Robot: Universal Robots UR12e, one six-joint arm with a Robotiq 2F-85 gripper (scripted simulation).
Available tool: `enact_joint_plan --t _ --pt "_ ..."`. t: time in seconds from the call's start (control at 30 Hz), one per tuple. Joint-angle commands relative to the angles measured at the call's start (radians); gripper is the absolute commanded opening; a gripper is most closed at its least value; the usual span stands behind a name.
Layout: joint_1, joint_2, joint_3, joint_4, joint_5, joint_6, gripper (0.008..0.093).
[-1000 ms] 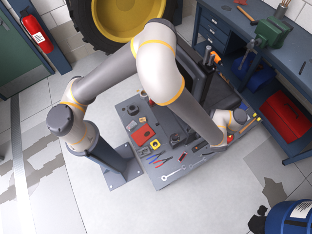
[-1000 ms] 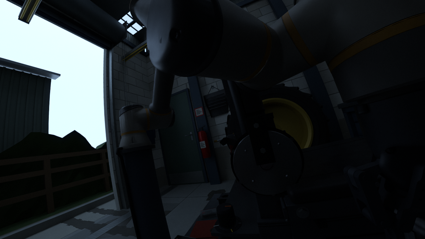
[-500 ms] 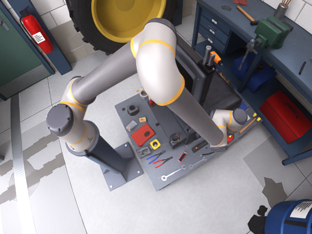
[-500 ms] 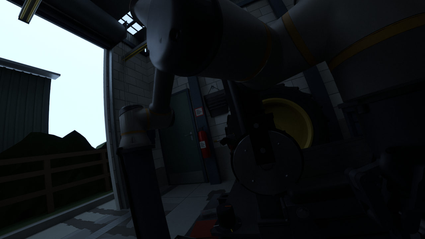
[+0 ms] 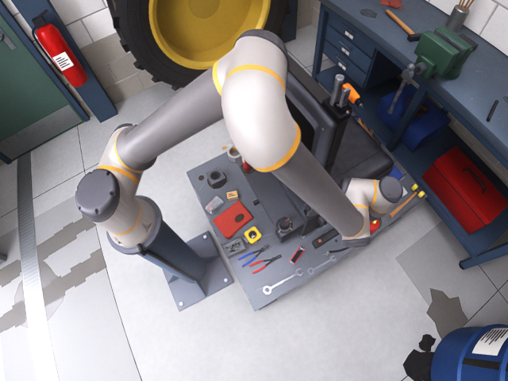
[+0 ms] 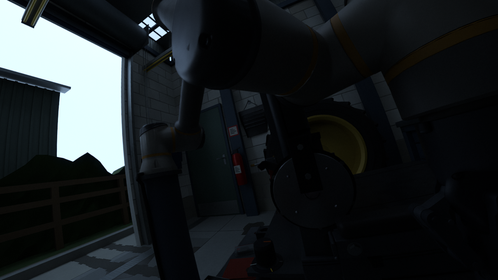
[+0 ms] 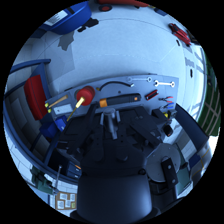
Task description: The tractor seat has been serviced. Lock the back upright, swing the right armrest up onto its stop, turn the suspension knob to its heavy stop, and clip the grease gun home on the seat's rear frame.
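Observation:
My gripper [image 7: 111, 126] is low at the front right of the black tractor seat [image 5: 357, 153], shut on a grey metal lever handle [image 7: 109, 121] that stands between its fingers. In the side camera the forearm hides the gripper. The seat back [image 5: 316, 119] stands upright. A grease gun with an orange body [image 5: 348, 95] sits on the rear frame behind the back. A second orange and black tool [image 7: 119, 99] lies on the grey base plate beyond the gripper. The black suspension knob [image 5: 284, 224] sits on the plate left of my forearm. The round side plate with its black arm [image 6: 311, 189] shows in the dark.
The seat frame crowds the wrist closely. A red oil can [image 7: 84, 94], a hammer [image 5: 404, 203], pliers [image 5: 260, 258] and wrenches [image 5: 283, 283] litter the plate. The blue workbench [image 5: 431, 61] and red toolbox [image 5: 465, 188] stand to the right. A blue drum [image 5: 472, 352] stands in the near corner.

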Motion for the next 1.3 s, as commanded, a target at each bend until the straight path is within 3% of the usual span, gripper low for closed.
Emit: enact_joint_plan --t 0.0,0.33,1.27 --pt "0.0 -0.001 -0.001 0.0 0.0 0.0 0.0265" --pt "0.0 -0.001 -0.001 0.0 0.0 0.0 0.008" --pt "0.0 -0.004 0.0 0.002 0.0 0.0 0.008"
